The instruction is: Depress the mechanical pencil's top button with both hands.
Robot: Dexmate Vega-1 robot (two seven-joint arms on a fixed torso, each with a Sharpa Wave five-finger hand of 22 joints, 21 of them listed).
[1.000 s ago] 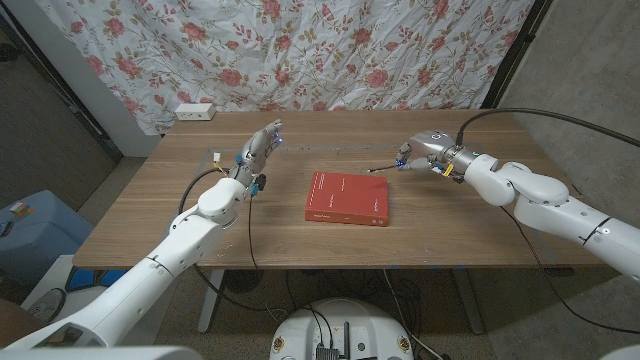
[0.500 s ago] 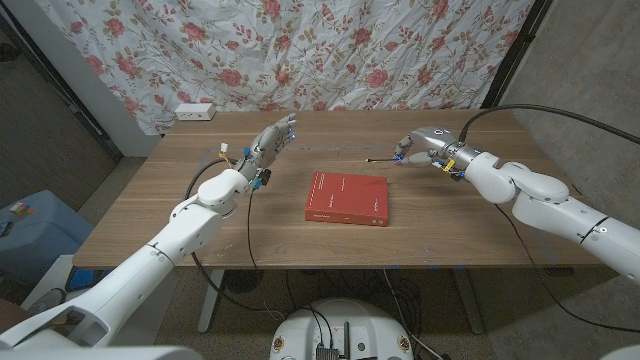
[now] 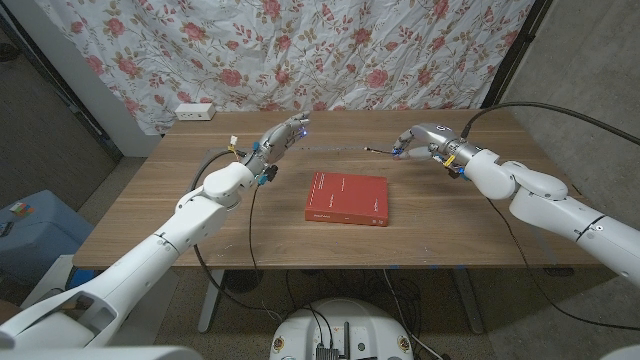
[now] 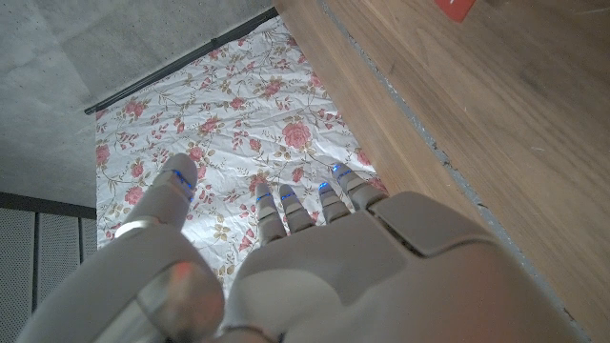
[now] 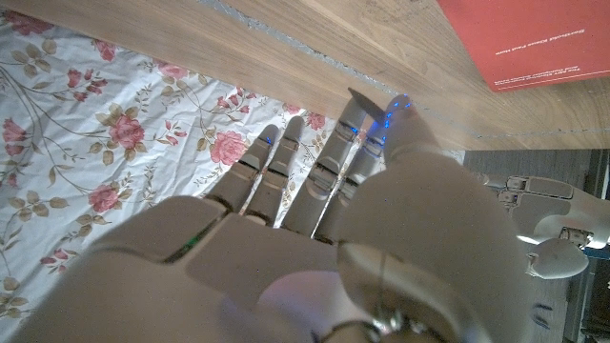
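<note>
We look down on a wooden table with a flat red rectangular book lying near its middle; we place everything else from that book.

Beyond the book's far right corner, the robot's white right hand hovers above the tabletop. It holds a thin dark mechanical pencil pinched at its fingertips. The pencil sticks out from the fingers toward the left hand, lying roughly level, above the table just past the book's far edge. We cannot tell which end carries the button. In the right wrist view the right hand's fingers reach forward close together with the thumb alongside, and the book shows past them; the pencil itself is hidden there.

Beyond the book's far left corner, the white left hand is raised, its fingers stretched out toward the pencil and holding nothing. It stands well apart from the pencil's tip. The left wrist view shows the left hand's fingers extended side by side, thumb set apart.

Behind the table hangs a white cloth with red roses, and a white power strip lies at the table's far left corner.
</note>
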